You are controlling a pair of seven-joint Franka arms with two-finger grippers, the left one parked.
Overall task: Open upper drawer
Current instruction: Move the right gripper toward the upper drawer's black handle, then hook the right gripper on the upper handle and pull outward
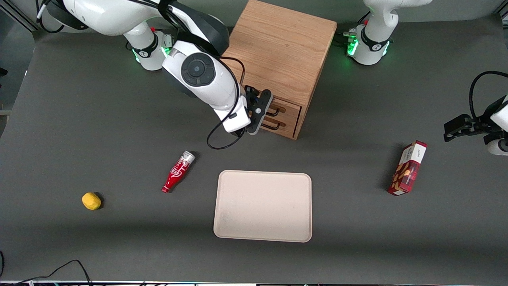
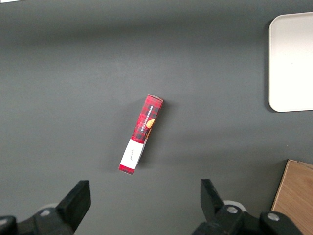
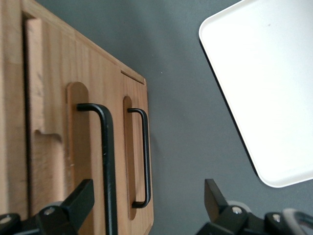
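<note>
Nearest the front camera lies the flat, rounded-corner cream tray (image 1: 262, 205), smooth and matte on the dark grey table mat (image 1: 79, 119). Farther from that camera, the right arm's black two-finger gripper (image 1: 260, 112) hangs in front of the boxy light-oak cabinet (image 1: 278, 51), its fingers (image 3: 80, 200) spread wide and holding nothing. In the right wrist view the thin black wire handle (image 3: 106, 161) of the upper drawer (image 1: 283, 106) stands just beside one finger, inside the gap, not visibly touched. The upper drawer is a wide, shallow panel of grained oak, topmost of two in the cabinet's front, with a rounded recess under its handle; the matching lower drawer (image 1: 282, 122) sits just below it. Outward from the gripper, a glossy red bottle (image 1: 177, 171) lies on its side, and a small lumpy yellow object (image 1: 91, 201) rests toward the working arm's end. A red patterned carton (image 1: 408, 168) lies toward the parked arm's end.
</note>
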